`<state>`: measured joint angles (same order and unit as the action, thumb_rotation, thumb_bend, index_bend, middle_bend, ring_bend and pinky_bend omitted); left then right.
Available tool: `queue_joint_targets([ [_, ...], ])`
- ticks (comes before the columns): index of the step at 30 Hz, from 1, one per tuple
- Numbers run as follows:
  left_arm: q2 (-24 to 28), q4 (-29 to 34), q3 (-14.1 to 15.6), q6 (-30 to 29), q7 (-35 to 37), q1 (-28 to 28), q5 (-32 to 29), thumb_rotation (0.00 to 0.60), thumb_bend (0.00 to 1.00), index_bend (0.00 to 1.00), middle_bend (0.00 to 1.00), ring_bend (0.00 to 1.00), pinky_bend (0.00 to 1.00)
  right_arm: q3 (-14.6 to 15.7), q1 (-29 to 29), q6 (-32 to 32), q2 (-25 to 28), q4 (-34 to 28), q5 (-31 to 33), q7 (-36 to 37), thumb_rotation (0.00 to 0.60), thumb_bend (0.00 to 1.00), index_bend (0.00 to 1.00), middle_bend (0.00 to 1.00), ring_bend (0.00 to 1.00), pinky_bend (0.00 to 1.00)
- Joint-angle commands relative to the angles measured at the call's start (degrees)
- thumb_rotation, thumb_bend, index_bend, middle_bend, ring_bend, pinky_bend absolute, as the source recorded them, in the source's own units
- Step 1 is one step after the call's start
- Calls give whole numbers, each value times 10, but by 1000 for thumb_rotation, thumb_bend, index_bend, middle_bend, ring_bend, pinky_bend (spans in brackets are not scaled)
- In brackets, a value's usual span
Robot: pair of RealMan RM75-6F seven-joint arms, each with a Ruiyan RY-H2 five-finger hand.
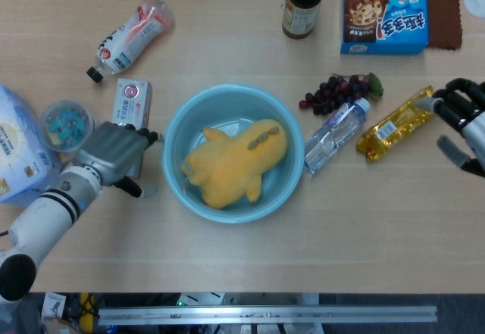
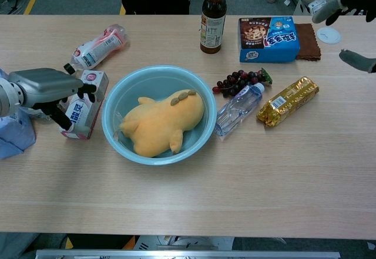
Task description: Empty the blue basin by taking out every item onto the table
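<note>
The blue basin (image 1: 176, 134) (image 2: 117, 92) sits mid-table with a yellow plush toy (image 1: 233, 163) (image 2: 161, 124) lying in it. My left hand (image 1: 115, 150) (image 2: 48, 85) is just left of the basin, fingers apart and reaching over a pink-and-white toothpaste box (image 1: 131, 96) (image 2: 81, 106); nothing is clearly gripped. Its fingertips (image 1: 150, 135) lie close to the basin's left rim. My right hand (image 1: 464, 120) (image 2: 343, 2) hovers at the far right edge, fingers spread, beside the end of a gold packet (image 1: 397, 123) (image 2: 287, 100).
A clear water bottle (image 1: 333, 133) touches the basin's right rim, with grapes (image 1: 339, 90) behind it. At the back stand a dark bottle (image 1: 302, 2), a blue cookie box (image 1: 384, 16) and a brown cloth (image 1: 447, 12). A drink bottle (image 1: 130, 34), a small tub (image 1: 67, 119) and a white bag (image 1: 17, 146) lie left.
</note>
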<state>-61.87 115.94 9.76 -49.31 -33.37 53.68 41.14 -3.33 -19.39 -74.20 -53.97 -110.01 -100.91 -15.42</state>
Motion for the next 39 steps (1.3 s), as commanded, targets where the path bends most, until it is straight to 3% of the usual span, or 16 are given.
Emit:
queue_joint_targets([
  [1,29,4,-2,-44,29,-33,40,356,215,116,196,190,346,-1,-27,45,-3,-23,-3,-16,600,245,310,400,287,453],
  [4,44,-1,-2,-91,48,-68,88,361,216,102,190,174,344,-6,-53,93,-13,-42,12,-39,600,153,310,401,288,453],
  [7,63,0,-7,-102,96,-95,117,368,216,96,174,149,340,-13,-76,137,-31,-56,34,-66,600,56,309,392,279,455],
  [12,108,-3,-18,-111,183,-134,182,383,216,78,132,106,331,-29,-123,216,-79,-70,101,-132,600,3,253,345,233,426],
  [16,117,-17,-32,-171,246,-181,266,397,215,72,106,74,296,-46,-160,259,-128,-67,176,-196,600,0,206,311,198,390],
  [24,109,-50,-42,-258,290,-246,373,417,215,72,99,55,285,-61,-228,282,-232,-24,299,-290,600,0,203,303,192,388],
  [28,106,-57,-44,-285,293,-271,406,469,216,72,99,55,285,-62,-264,281,-287,16,353,-327,600,0,203,303,192,379],
  [39,121,-56,-45,-294,308,-310,444,483,216,72,99,55,285,-52,-349,265,-390,110,473,-408,600,0,203,303,192,379],
])
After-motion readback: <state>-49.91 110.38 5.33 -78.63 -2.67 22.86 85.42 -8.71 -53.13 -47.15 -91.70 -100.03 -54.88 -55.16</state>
